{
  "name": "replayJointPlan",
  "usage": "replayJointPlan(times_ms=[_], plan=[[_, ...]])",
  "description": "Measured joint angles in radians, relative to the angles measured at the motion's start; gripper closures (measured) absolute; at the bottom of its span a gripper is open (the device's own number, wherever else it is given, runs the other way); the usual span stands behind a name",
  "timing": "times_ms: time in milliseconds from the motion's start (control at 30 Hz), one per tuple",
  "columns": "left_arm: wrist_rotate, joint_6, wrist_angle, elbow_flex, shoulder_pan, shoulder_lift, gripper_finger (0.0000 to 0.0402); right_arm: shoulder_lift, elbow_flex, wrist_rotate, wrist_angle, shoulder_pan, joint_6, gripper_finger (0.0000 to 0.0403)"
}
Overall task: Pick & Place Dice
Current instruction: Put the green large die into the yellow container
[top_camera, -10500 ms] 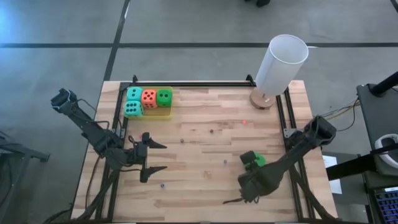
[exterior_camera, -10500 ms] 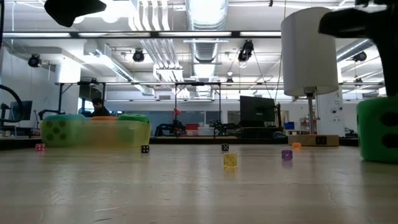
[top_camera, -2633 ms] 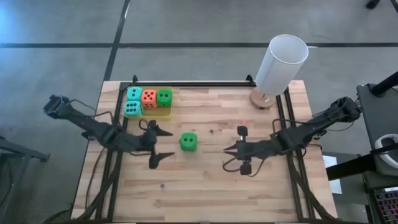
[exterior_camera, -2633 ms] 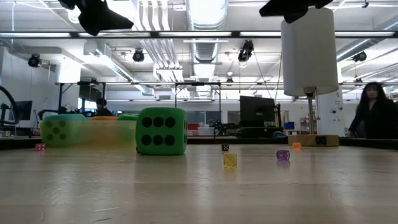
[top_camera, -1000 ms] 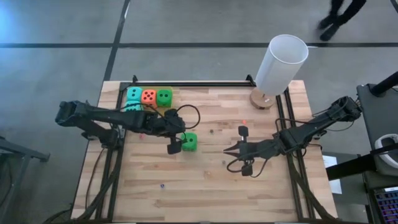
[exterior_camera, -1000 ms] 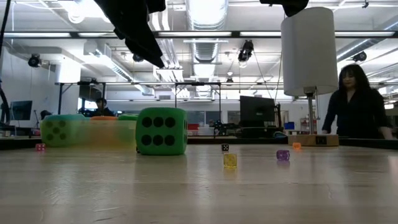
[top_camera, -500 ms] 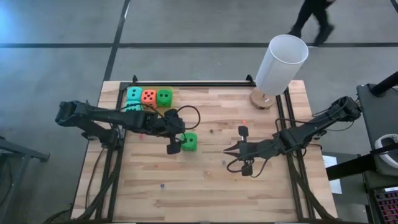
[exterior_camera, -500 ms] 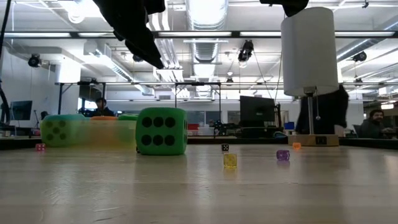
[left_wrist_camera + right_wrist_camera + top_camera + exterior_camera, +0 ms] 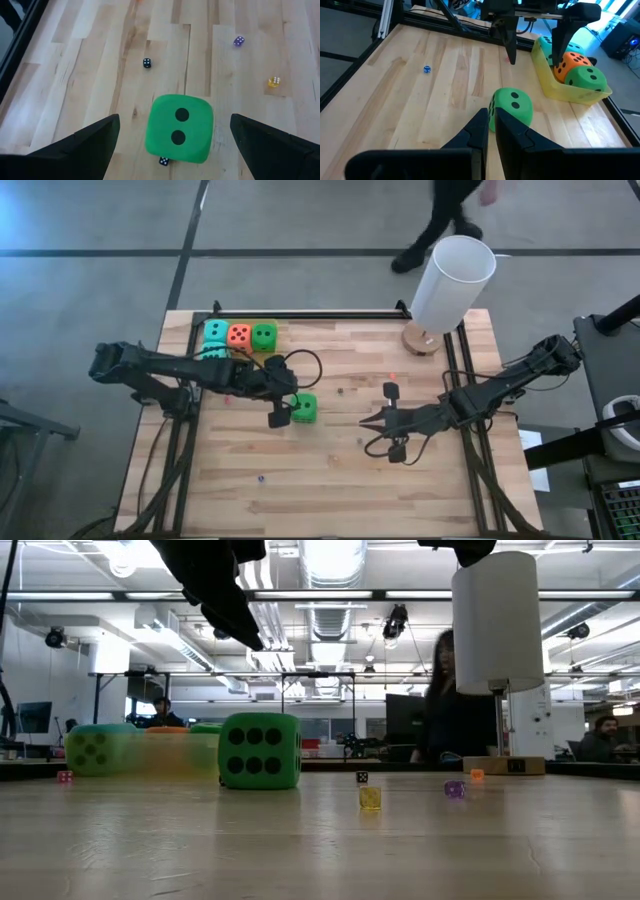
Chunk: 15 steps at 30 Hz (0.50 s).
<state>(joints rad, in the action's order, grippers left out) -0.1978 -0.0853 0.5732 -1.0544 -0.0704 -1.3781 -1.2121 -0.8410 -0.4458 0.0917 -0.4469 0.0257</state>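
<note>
A bright green die (image 9: 304, 408) rests on its underside on the wooden table (image 9: 330, 480), left of the middle, two pips up in the left wrist view (image 9: 179, 127). My left gripper (image 9: 284, 408) hangs open above it, one finger on each side, clear of it in the low view (image 9: 235, 620). At the far left a translucent yellow tray (image 9: 262, 361) holds a teal die (image 9: 215, 331), an orange-red die (image 9: 239, 334) and a green die (image 9: 264, 335); my left arm partly hides another teal die (image 9: 210, 352). My right gripper (image 9: 368, 432) waits shut right of the middle, off the table.
A tall white cylinder (image 9: 452, 283) on a round wooden foot stands at the far right corner. Tiny dice lie scattered on the wood, among them black (image 9: 146, 62), purple (image 9: 239, 41) and yellow (image 9: 273, 81). A dark rail (image 9: 300, 314) runs along the far edge. A person walks beyond it.
Both arms and the green die have moved, the die from right of the middle to left of it. A person beyond the table's far edge has walked toward the left.
</note>
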Motion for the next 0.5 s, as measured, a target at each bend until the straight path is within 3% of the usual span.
replayJointPlan(times_ms=[500], plan=[[0.034,-0.04,-0.004,0.019,0.0,-0.023,0.0003,0.0,0.0,0.0,0.0,0.0,0.0,0.0374]])
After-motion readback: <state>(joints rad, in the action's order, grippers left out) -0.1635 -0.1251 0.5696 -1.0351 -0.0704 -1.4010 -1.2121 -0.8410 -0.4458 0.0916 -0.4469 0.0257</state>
